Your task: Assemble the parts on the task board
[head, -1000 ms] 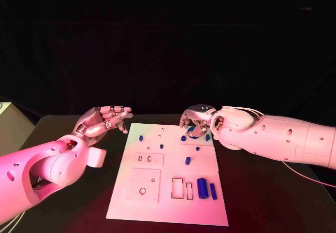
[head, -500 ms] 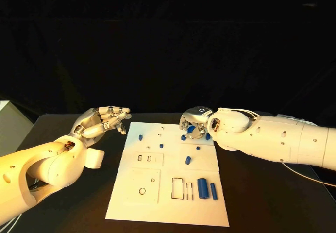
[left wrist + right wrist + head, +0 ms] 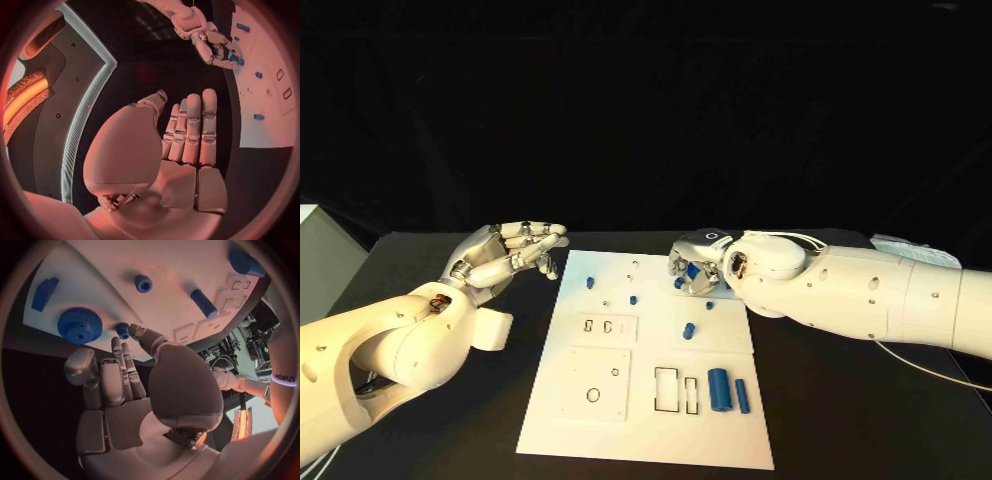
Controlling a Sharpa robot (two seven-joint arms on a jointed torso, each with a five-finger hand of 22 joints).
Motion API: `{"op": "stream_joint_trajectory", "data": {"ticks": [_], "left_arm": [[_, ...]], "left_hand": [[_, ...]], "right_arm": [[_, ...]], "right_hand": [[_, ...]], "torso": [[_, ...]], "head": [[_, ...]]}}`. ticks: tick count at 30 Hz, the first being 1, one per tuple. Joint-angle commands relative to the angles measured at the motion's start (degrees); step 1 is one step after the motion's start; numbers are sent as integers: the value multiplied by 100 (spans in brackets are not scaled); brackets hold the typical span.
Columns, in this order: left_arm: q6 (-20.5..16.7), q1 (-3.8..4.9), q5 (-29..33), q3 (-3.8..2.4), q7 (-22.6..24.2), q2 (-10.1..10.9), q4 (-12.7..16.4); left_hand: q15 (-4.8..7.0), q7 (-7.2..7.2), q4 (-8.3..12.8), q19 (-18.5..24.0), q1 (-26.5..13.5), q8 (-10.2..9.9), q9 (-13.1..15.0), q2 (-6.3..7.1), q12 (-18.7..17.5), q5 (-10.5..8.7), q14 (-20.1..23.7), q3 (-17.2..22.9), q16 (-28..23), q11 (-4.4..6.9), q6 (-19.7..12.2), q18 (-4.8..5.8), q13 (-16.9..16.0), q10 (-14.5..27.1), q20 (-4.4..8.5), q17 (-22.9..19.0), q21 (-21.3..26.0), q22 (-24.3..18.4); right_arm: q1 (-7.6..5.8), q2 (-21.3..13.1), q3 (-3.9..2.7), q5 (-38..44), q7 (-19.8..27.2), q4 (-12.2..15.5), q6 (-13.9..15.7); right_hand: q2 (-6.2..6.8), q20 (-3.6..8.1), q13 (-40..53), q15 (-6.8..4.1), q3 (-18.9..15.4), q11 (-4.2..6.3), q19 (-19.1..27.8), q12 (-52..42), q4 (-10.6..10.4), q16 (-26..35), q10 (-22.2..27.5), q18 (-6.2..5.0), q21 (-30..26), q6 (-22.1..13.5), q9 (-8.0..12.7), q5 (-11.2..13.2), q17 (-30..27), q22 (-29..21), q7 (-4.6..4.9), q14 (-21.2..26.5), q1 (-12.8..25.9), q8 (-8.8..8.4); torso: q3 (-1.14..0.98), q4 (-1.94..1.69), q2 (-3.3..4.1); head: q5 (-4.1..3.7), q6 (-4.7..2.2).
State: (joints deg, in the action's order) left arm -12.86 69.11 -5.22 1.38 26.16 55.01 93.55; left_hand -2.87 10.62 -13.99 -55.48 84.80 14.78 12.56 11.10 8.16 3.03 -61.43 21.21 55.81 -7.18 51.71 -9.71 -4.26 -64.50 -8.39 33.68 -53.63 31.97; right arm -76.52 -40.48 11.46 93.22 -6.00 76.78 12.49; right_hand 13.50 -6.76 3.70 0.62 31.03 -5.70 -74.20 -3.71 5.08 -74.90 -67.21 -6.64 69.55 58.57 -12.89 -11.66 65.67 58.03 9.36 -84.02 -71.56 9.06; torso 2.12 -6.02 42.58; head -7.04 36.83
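The white task board lies in the middle of the black table. Blue parts lie on it: a thick cylinder, a thin bar and small pegs. My right hand hangs low over the board's far right corner. In the right wrist view its thumb tip and a fingertip reach a small blue peg next to a blue gear; no firm pinch shows. My left hand hovers off the board's far left corner with its fingers apart, holding nothing.
The near half of the board has a raised square plate with a hole and two narrow rectangular slots. A blue block and a blue ring lie near the gear. A pale box edge stands at the table's left.
My right hand has come down and slightly nearer over the far right parts, covering the gear. The left hand has sunk a little beside the board's corner. The parts have not moved.
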Motion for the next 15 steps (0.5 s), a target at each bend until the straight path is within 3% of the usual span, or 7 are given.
{"op": "stream_joint_trajectory", "data": {"ticks": [1,8,15], "left_arm": [[57,13,-21,-6,28,-4,11],[49,14,-14,-6,27,-5,-7],[51,14,-9,-7,26,-12,-24]], "left_hand": [[-7,11,-10,37,-11,-24,0,38,-31,-13,4,29,27,12,-38,-72,5,34,0,9,-34,5],[-10,14,-7,48,-13,-29,-1,34,-34,-13,9,37,27,10,-46,-72,6,41,-2,8,-46,14],[-10,16,-6,52,-13,-31,-2,32,-35,-14,11,41,28,9,-51,-72,6,43,-3,8,-52,17]], "right_arm": [[12,19,2,85,-10,-15,-114],[29,28,6,82,-18,-39,-79],[35,24,7,57,-8,-37,93]], "right_hand": [[-23,7,5,20,22,0,0,-5,-30,-48,-20,34,-28,18,-11,-30,14,-6,21,-205,-64,-2],[-87,9,7,14,153,9,-11,-14,-65,-94,-82,38,-5,71,-50,-47,25,38,16,-186,-120,30],[-216,53,27,-42,429,84,-47,-53,-107,-177,-351,50,72,253,-171,60,53,163,-49,-172,-233,153]], "torso": [[3,-7,34],[6,-5,72],[11,-8,86]], "head": [[2,-10],[4,-18],[-12,-1]]}}
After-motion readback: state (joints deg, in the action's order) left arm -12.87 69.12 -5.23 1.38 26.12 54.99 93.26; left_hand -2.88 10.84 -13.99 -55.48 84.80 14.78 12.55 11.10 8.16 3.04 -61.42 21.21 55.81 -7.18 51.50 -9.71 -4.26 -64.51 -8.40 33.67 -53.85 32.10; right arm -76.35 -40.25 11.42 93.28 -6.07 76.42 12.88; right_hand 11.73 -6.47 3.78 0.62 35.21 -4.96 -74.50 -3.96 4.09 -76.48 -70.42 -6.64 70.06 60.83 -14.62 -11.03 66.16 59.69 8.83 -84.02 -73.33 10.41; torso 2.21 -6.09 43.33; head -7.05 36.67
